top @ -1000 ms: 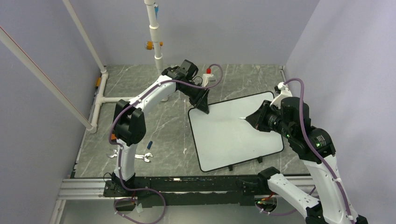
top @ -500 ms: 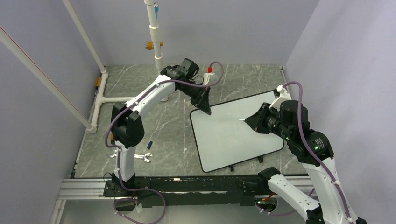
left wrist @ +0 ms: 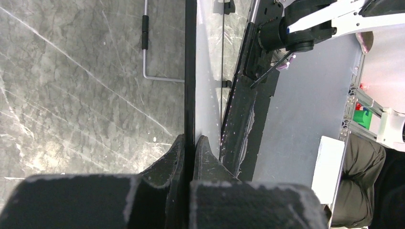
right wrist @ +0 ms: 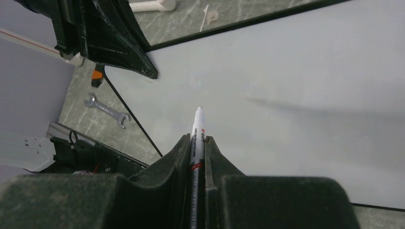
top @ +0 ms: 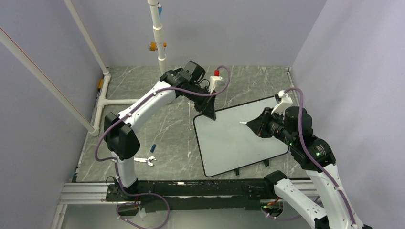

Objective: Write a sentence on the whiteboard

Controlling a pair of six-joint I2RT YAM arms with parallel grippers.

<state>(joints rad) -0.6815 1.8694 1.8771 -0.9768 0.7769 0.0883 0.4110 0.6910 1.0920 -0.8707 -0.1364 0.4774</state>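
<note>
The whiteboard [top: 234, 143] is tilted up off the marbled table [top: 162, 129], toward 3 o'clock of the table's middle. Its glossy face is bare, with no stroke of the sentence on it yet. At the board's 11 o'clock corner the left gripper [top: 209, 114] is clenched on the thin black rim. The left wrist view shows both fingers [left wrist: 177, 155] pinched tight on that edge, most likely to pin the board so it cannot slide or turn when a pen presses on it. From the board's 3 o'clock side the right gripper [top: 253, 125] reaches in over the white surface, grasping a marker [right wrist: 197, 133] that lies lengthwise between its fingers. The marker's tip points toward 9 o'clock, near the upper middle of the board, a sensible place to begin a first line. The tip is not touching the surface. A small wrench [top: 144, 161] lies well apart on the table, at the board's 8 o'clock, and has no part in the job.
</note>
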